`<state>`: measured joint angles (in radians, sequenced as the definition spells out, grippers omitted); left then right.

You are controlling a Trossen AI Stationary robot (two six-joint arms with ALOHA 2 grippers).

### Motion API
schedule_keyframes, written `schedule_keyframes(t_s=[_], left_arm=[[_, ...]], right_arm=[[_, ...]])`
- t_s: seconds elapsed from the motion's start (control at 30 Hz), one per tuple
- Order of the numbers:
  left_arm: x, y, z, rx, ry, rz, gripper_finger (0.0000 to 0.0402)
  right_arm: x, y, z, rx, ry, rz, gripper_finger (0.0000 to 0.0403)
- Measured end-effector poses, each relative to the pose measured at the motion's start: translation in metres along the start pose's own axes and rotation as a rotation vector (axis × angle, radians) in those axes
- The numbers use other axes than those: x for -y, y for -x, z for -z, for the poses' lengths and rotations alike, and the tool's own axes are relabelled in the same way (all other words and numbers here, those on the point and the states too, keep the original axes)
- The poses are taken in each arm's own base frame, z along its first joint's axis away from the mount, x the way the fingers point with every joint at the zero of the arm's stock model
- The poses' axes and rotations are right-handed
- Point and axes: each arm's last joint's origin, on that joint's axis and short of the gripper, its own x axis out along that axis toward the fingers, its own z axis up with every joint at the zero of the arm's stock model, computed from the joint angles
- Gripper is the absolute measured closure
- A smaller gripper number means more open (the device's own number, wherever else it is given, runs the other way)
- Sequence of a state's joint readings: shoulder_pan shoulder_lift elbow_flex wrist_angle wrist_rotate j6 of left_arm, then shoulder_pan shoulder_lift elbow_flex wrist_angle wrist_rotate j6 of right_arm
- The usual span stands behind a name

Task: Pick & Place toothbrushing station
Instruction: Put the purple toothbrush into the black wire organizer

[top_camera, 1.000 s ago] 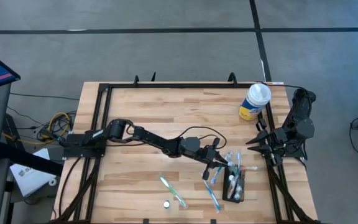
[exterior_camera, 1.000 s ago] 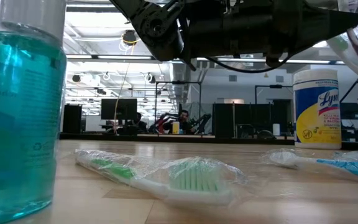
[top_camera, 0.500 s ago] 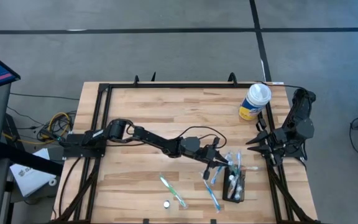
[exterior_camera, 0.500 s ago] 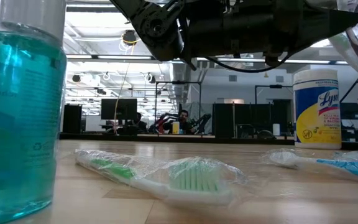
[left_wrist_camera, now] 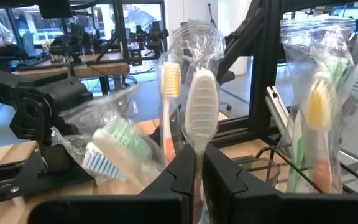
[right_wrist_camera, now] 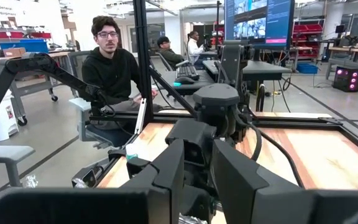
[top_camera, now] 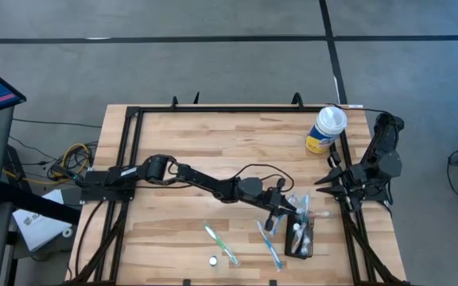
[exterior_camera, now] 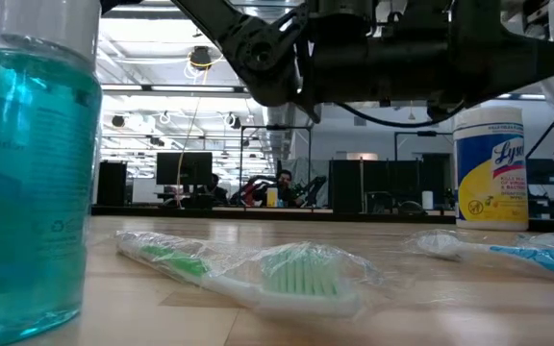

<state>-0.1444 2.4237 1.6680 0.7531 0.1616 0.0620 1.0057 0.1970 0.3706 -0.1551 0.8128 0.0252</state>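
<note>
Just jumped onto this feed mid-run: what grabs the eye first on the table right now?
The left gripper stretches across the wooden table, its fingers shut on a wrapped white toothbrush beside the small black mesh toothbrushing station, already stuffed with brushes. A green wrapped toothbrush lies loose near the front edge, and a yellow-and-blue wipes canister with a white lid stands at the back right, near the parked right gripper.

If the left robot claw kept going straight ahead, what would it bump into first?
Probably another wrapped toothbrush standing right ahead of the left gripper, in the black mesh toothbrush holder. Depth is hard to judge.
</note>
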Motion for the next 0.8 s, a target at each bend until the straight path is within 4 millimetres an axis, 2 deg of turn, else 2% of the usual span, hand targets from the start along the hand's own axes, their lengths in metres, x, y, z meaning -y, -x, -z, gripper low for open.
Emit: schedule_keyframes(t_s=[0.33, 0.6, 0.8], left_arm=[[0.0006, 0.0, 0.0017, -0.018, 0.003, 0.017, 0.0372], [0.0007, 0.0, 0.0026, -0.027, 0.006, 0.021, 0.032], [-0.0036, 0.0011, 0.0086, -0.093, 0.117, 0.01, 0.0284]], right_arm=[[0.0001, 0.0, 0.0014, -0.012, 0.011, 0.001, 0.0326], [0.0001, 0.0, 0.0014, -0.012, 0.011, 0.001, 0.0326], [0.0001, 0.0, 0.0014, -0.012, 0.011, 0.0, 0.0326]])
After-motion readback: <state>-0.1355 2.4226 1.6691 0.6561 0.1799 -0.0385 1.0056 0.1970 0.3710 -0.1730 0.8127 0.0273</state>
